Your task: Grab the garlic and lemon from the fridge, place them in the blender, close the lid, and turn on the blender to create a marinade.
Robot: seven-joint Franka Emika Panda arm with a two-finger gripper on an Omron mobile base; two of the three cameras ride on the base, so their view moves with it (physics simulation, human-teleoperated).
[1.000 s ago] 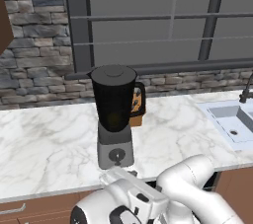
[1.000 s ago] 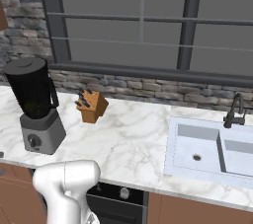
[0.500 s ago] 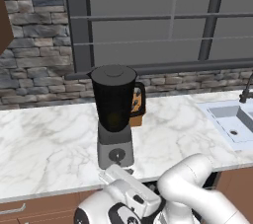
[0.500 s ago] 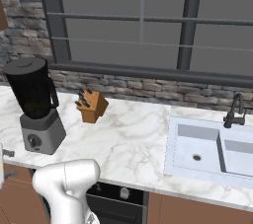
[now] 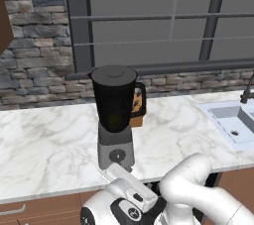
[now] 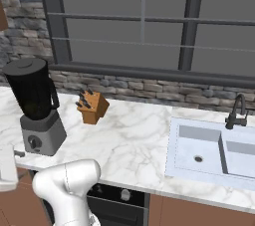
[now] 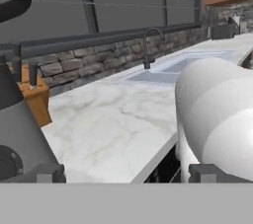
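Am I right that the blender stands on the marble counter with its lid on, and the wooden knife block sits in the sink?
Not quite. The blender does stand on the marble counter with its lid on, but the wooden knife block is not in the sink. It stands on the counter between blender and sink, near the stone wall, as the right base view shows.
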